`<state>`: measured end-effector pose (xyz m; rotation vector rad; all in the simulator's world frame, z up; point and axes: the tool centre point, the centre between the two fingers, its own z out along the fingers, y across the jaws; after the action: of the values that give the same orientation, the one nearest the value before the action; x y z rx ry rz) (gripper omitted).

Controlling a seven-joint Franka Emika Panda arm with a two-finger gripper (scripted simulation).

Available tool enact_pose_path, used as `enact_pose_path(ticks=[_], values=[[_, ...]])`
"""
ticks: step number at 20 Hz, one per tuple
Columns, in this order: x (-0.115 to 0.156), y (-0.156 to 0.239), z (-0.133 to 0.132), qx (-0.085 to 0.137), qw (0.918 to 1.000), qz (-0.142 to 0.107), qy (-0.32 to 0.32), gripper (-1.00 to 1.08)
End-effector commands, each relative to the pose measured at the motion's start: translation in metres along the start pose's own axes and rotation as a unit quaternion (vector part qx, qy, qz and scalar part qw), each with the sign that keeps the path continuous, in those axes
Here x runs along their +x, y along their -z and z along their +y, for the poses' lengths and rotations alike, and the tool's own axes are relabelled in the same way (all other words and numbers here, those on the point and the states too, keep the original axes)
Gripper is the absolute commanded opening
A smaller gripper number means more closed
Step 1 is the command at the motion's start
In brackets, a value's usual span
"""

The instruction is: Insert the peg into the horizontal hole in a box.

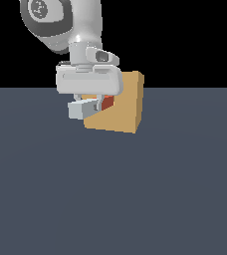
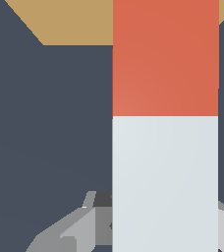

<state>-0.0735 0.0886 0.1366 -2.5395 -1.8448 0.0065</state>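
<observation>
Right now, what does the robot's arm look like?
The arm is chunky, white and rounded, with a dark grey round joint cap up top. Its gripper has a wide white body with rounded corners and pale grey fingers. No cables show.

A glossy white robot arm [image 1: 80, 30], its rounded upper joint capped by a dark grey disc with pale markings. Below it, a short white wrist collar carries a small side housing with a dark oval window. The gripper [image 1: 88, 107] is a broad white rounded block with pale grey-white blocky fingers [image 1: 80, 109]. In the wrist view, angular grey finger parts [image 2: 79, 226] show.
</observation>
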Motion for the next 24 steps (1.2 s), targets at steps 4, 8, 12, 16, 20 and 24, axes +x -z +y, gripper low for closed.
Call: enact_pose_path(ticks=[4,8,12,16,20,24], values=[[0.03,0.002,0.0,-0.002,1.0,0.002,0.001,-1.0],[0.063,0.003,0.0,-0.002,1.0,0.002,0.001,-1.0],[0.095,0.003,0.0,-0.003,1.0,0.002,0.0,-1.0],[0.116,0.004,0.0,-0.003,1.0,0.002,0.0,-1.0],[0.126,0.004,0.001,-0.004,1.0,0.002,0.0,-1.0],[0.128,0.004,0.002,-0.004,1.0,0.002,0.0,-1.0]])
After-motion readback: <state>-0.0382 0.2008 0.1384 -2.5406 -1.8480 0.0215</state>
